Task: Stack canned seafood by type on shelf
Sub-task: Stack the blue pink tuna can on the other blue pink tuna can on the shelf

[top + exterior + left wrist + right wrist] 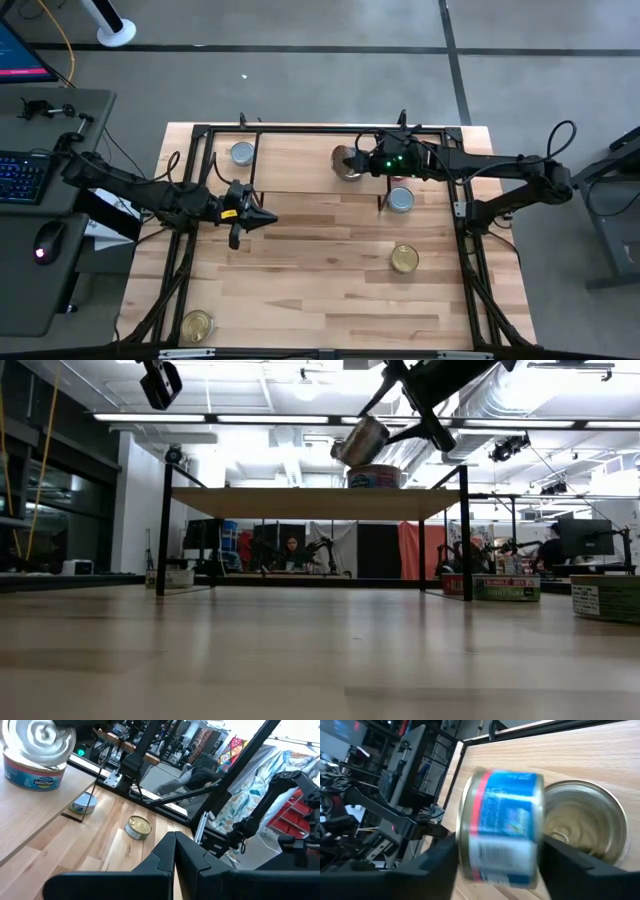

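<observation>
The shelf (300,150) stands at the table's far side. A silver-topped tin (582,820) rests on its top (300,502). My right gripper (350,160) hovers over that tin with a blue-labelled tin (500,840) tilted on edge between its spread fingers. In the low view this tilted tin (362,442) hangs just above the resting tin (375,476). My left gripper (270,218) is shut and empty, raised over the table's middle left. My right gripper has the blue-labelled tin between its two fingers (437,865), one finger at each flat face. The fingers slant down from the table's right. The tin shows blurred and tilted over the resting tin. I cannot tell whether the fingers touch it.
A silver-topped tin (242,153) sits on the table by the shelf's left end, and another (400,200) by its near right leg. Gold-topped tins lie at the right middle (404,259) and the near left corner (197,325). A desk with a keyboard (20,175) stands left of the table.
</observation>
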Available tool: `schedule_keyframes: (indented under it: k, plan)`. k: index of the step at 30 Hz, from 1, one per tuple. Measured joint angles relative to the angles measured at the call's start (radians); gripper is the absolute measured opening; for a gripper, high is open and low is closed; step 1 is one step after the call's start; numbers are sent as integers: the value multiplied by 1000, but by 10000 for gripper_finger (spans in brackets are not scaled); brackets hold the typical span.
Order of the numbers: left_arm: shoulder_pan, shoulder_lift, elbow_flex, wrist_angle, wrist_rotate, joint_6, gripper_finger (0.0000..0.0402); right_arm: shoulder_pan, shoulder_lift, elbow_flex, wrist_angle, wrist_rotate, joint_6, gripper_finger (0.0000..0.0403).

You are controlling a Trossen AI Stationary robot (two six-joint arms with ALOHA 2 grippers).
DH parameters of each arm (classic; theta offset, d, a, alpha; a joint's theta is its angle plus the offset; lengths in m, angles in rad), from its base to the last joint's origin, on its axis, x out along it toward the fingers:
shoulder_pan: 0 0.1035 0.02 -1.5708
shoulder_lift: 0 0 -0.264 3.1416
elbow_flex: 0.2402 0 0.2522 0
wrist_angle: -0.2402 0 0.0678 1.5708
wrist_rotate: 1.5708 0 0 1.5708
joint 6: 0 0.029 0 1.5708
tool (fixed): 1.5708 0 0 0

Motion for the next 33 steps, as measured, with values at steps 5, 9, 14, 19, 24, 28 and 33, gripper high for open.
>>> schedule_keyframes:
  k: [5, 9, 14, 19, 24, 28, 33]
  plan:
    - [0, 0, 0, 0, 0, 0, 0, -5, 0, 1, -1, 14, 4, 305]
    - [0, 0, 0, 0, 0, 0, 0, -14, 0, 1, -3, 14, 8, 312]
    - [0, 0, 0, -1, 0, 0, 0, -31, 0, 1, -19, 13, 8, 311]
    - [0, 0, 0, -1, 0, 0, 0, -44, 0, 1, -54, 42, 54, 302]
    - [0, -1, 0, -1, 0, 0, 0, -44, 0, 12, -63, 50, 56, 286]
    - [0, -1, 0, -1, 0, 0, 0, -44, 0, 40, -109, 60, 54, 247]
    - [0, -1, 0, -1, 0, 0, 0, -44, 0, 45, -144, 75, 81, 181]
